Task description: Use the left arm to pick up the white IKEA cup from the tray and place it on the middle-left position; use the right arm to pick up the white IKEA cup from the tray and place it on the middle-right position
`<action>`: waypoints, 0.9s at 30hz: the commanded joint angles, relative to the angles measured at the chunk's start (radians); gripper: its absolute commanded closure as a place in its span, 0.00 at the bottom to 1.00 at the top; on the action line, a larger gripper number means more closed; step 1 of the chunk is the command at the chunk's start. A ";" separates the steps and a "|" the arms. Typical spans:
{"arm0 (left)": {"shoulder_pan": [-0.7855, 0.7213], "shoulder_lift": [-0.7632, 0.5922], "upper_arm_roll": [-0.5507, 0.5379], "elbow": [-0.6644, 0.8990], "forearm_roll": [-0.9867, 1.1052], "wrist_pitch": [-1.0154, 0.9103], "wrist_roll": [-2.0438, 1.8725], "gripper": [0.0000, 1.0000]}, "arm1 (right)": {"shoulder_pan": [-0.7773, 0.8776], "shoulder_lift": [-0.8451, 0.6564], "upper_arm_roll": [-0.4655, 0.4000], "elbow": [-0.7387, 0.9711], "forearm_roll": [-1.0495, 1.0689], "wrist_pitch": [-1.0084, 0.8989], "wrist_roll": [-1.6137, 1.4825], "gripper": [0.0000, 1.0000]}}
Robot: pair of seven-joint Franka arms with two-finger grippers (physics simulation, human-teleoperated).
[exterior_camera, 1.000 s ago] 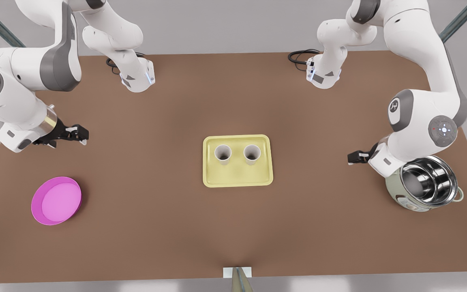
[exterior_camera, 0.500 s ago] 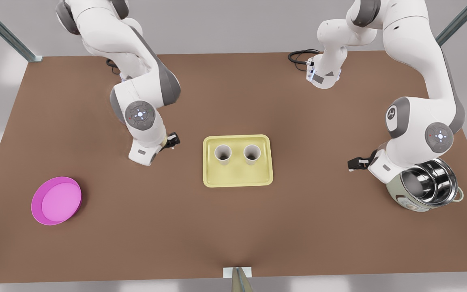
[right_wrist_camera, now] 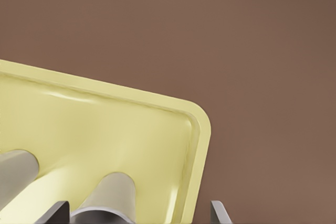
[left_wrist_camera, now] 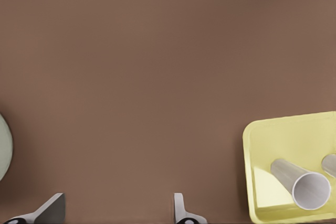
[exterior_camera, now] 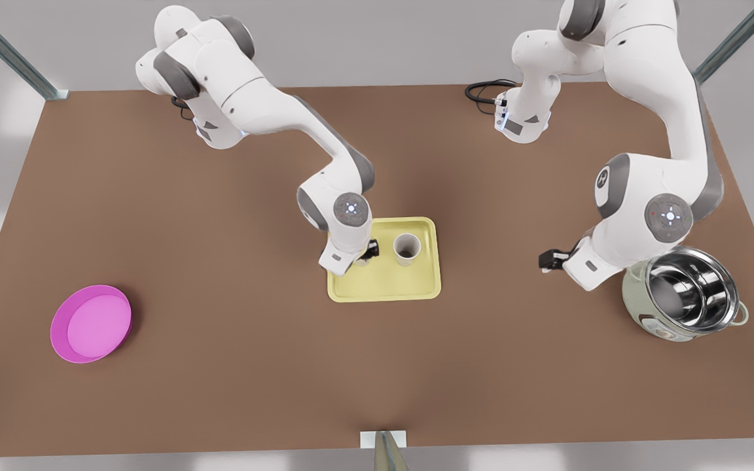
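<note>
- Pale yellow plastic marks the landmark: the tray [exterior_camera: 383,288] sits mid-counter [exterior_camera: 220,360], and both white cups stand upright inside it, mouths up, side by side along the tray's far half.
- Right end effector [right_wrist_camera: 137,211]: it hangs over the tray's half toward the front view's left. Its fingers are spread wide with the covered cup [right_wrist_camera: 105,198] between them. A clear gap shows on only one side, so it holds nothing yet.
- Left end effector [exterior_camera: 550,260]: it is well apart from the tray, off the tray's side toward the front view's right, just beside the steel pot [exterior_camera: 684,301]. In its wrist view the fingers [left_wrist_camera: 50,209] stand wide open and empty, over bare counter.
- Free cup [exterior_camera: 407,247]: it stands in the tray's other half, uncovered, on the side facing the left end effector.
- Key relation: the covered cup's long axis is vertical and it lies straight between the right fingers, so I judge that a squeeze across its wall comes next. How far down the wall the fingers sit I cannot tell.
- The left arm is the farther one from the free cup, and it must first cross open counter toward the tray.
- Risk, as I judge it: the two cups stand close together, so a finger could nudge the neighbour.
</note>
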 commanded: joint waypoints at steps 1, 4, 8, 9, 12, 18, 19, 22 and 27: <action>-0.030 0.000 0.000 0.010 0.008 0.008 -0.005 0.00 | 0.003 0.002 0.000 -0.012 -0.003 0.062 0.253 0.00; -0.032 0.019 0.000 0.013 -0.001 0.035 -0.012 0.00 | 0.014 0.001 0.002 -0.059 -0.001 0.063 0.255 0.00; -0.167 0.038 0.000 0.012 0.007 0.071 -0.104 0.00 | 0.021 -0.002 0.002 -0.105 -0.001 0.063 0.258 0.00; -0.216 0.043 -0.002 0.010 0.062 0.072 -0.179 0.00 | 0.021 -0.005 0.002 -0.121 -0.001 0.063 0.258 0.00; -0.337 0.035 -0.002 -0.097 0.071 0.077 -0.375 0.00 | 0.033 -0.007 0.003 -0.156 -0.001 0.065 0.256 0.00; -0.338 -0.106 -0.004 -0.495 -0.053 0.526 -0.342 0.00 | 0.035 -0.027 0.003 -0.250 -0.001 0.178 0.264 0.04; -0.338 -0.102 -0.004 -0.495 -0.050 0.525 -0.342 0.00 | 0.035 -0.027 0.003 -0.250 -0.001 0.178 0.264 0.18; -0.329 -0.106 0.003 -0.495 -0.043 0.514 -0.341 0.00 | 0.038 -0.028 0.003 -0.250 -0.001 0.177 0.259 0.78; -0.332 -0.096 0.006 -0.495 -0.041 0.516 -0.364 0.00 | 0.030 -0.073 -0.005 -0.251 -0.001 0.151 0.262 1.00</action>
